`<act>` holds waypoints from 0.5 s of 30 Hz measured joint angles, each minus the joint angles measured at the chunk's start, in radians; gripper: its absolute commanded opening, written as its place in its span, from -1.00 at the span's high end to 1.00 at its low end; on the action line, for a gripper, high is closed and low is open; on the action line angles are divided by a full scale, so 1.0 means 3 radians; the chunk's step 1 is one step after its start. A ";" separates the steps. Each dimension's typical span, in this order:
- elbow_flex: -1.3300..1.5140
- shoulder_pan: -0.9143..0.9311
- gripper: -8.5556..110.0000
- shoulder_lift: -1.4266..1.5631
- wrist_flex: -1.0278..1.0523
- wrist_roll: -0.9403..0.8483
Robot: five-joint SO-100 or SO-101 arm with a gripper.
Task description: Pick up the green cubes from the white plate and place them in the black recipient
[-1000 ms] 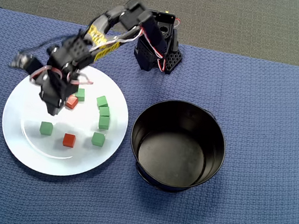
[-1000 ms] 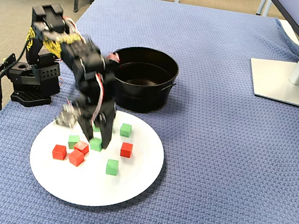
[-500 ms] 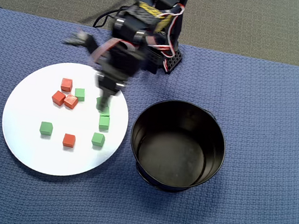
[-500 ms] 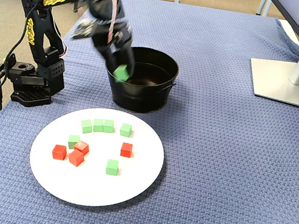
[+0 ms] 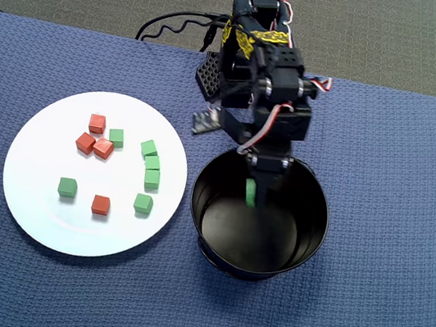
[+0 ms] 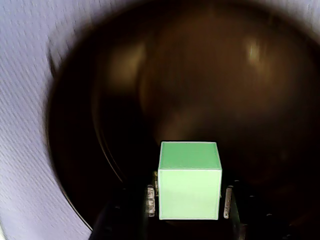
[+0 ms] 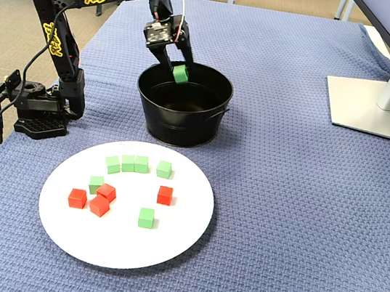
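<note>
My gripper [image 5: 252, 187] hangs over the far side of the black recipient [image 5: 310, 236], shut on one green cube [image 5: 250, 194]. In the wrist view the cube [image 6: 190, 185] sits between the jaws [image 6: 190, 202], above the pot's dark inside [image 6: 200, 75]. The fixed view shows the gripper [image 7: 179, 70] holding the cube [image 7: 181, 75] just above the pot's rim [image 7: 183, 126]. Several green cubes [image 5: 152, 163] lie on the white plate [image 5: 55, 146], left of the pot. They also show in the fixed view [image 7: 128, 163] on the plate [image 7: 128, 246].
Several red-orange cubes [image 5: 97, 123] share the plate, also in the fixed view [image 7: 99, 206]. The arm's base [image 7: 39, 108] and its cables stand at the table's left edge. A monitor stand [image 7: 373, 106] sits at the far right. Blue cloth covers the table.
</note>
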 measured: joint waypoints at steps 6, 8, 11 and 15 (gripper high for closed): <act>-0.0404 0.0291 0.25 -0.0020 0.0235 -0.0450; -0.0675 0.0562 0.26 -0.0077 0.0424 -0.0598; -0.1171 0.1023 0.25 -0.0297 0.0752 -0.0961; -0.1636 0.1657 0.25 -0.0752 0.0946 -0.1554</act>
